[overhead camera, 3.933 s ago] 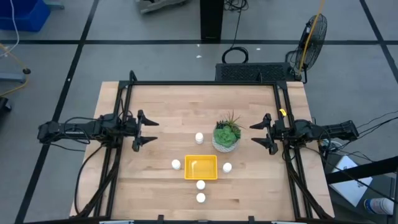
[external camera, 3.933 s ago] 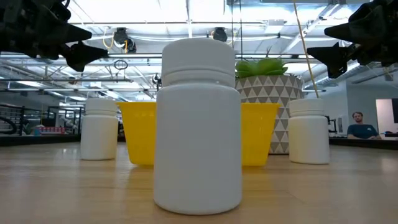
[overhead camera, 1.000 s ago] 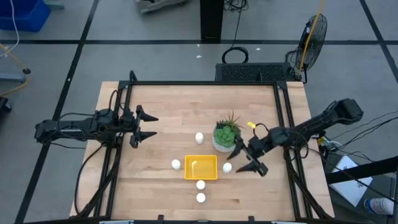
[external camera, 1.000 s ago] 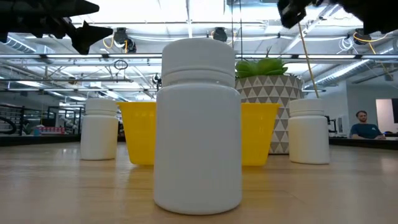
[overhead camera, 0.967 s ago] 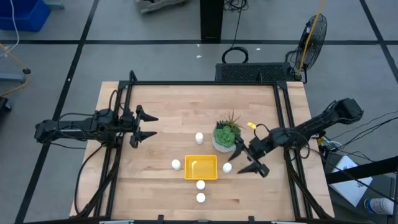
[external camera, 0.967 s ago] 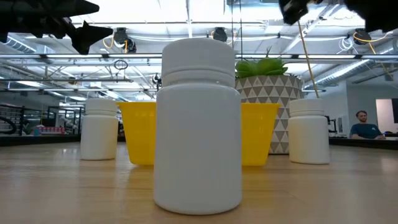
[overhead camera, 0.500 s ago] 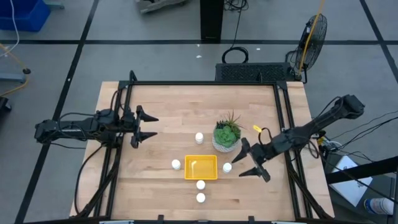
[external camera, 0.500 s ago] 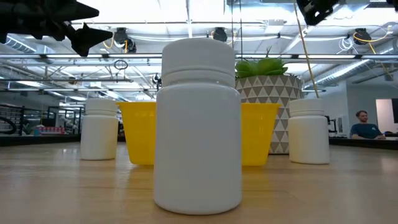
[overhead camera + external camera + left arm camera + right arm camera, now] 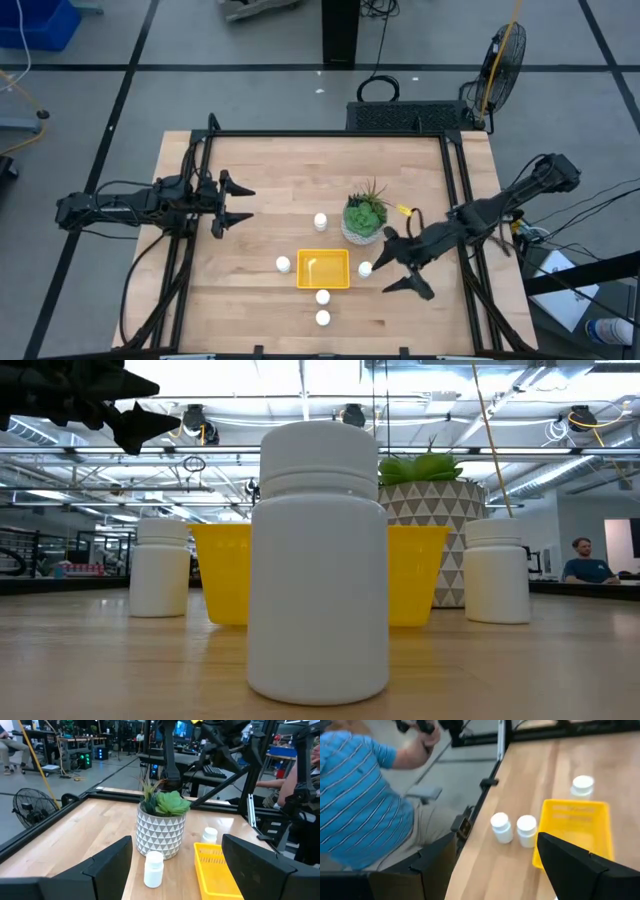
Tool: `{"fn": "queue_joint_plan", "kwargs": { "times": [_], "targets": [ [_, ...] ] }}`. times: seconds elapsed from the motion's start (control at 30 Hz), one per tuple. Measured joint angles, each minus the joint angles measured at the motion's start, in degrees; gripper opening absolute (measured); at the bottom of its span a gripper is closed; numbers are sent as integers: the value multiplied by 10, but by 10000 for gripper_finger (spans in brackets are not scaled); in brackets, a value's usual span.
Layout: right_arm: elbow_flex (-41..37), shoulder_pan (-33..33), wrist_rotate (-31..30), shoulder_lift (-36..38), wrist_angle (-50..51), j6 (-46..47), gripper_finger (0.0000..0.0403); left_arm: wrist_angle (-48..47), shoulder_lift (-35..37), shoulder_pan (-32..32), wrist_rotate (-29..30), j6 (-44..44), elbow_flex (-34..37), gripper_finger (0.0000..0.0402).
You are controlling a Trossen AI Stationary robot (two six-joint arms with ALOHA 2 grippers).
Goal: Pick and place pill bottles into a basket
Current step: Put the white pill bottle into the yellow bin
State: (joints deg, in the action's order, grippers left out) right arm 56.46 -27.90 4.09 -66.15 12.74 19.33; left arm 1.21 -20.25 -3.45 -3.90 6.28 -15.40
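Note:
The yellow basket [image 9: 323, 268] lies near the table's front middle. Five white pill bottles stand around it: one on its left [image 9: 283, 264], one on its right [image 9: 365, 269], two in front [image 9: 323, 297] [image 9: 323, 318] and one behind [image 9: 320, 221]. My right gripper [image 9: 392, 266] is open, just right of the bottle beside the basket, touching nothing. Its wrist view shows the basket [image 9: 575, 830] and bottles [image 9: 501, 827]. My left gripper [image 9: 235, 203] is open and empty at the table's left, above the surface; it also shows in the low view [image 9: 130, 415].
A pale patterned pot with a green plant [image 9: 364, 222] stands just behind the basket's right corner, close to my right arm. Black frame rails [image 9: 190, 250] run along the table's left, right and far sides. A person in a blue striped shirt [image 9: 360, 795] sits beyond the table's near edge.
My right gripper has moved toward the table's near edge, staying open, to beside the bottle right of the basket, and it has left the top of the low view. The bottles and the basket have stayed in place.

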Motion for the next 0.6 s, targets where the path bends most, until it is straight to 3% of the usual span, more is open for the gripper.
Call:
{"fn": "queue_joint_plan", "kwargs": {
  "times": [0.23,0.43,0.6],
  "targets": [
    [90,-13,5,-88,93,-9,270,1,0,0,0,1,0,310],
    [147,-19,2,-120,163,-34,270,0,0,0,0,2,0,310],
    [152,-19,-85,-107,236,-50,270,-2,0,0,0,2,0,310]
  ]
}}
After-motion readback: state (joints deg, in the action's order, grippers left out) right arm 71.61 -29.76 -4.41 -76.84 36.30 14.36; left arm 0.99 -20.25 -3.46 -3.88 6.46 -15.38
